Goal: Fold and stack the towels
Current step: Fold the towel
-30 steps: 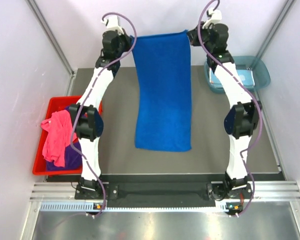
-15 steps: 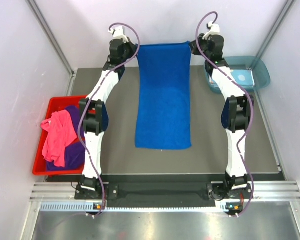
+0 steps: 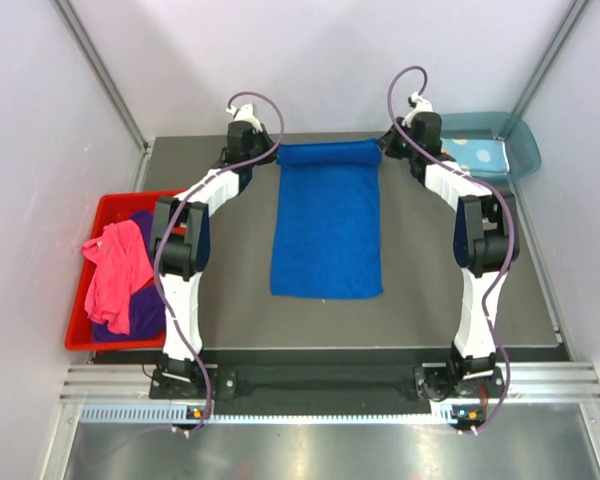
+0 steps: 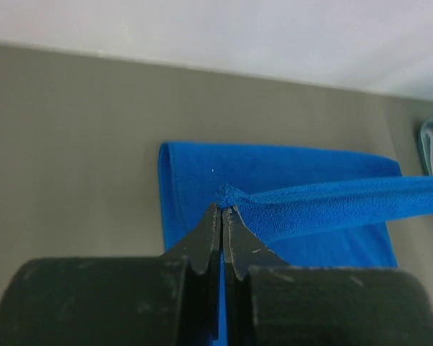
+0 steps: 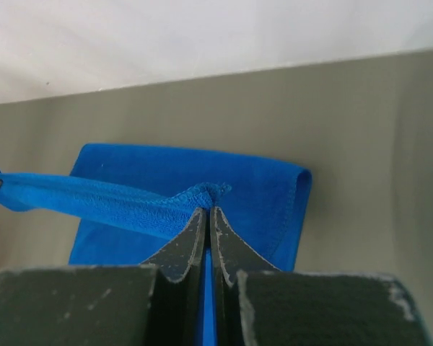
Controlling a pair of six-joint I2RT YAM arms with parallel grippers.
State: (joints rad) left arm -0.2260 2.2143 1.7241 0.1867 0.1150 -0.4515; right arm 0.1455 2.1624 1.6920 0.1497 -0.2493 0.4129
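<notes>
Clearly the royal blue towel (image 3: 327,235) is soft, light and limp, best taken at its corners: left gripper (image 4: 221,210) and right gripper (image 5: 207,210) each pinch a far corner, the rest lying on the table (image 3: 230,300). The wrist views and the top view show these pinches; only the top view shows the pink towel (image 3: 115,270) in its red bin (image 3: 80,335).

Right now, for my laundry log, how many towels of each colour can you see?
royal blue towel: 1
pink towel: 1
purple towel: 1
light blue dotted towel: 1
Total: 4
</notes>
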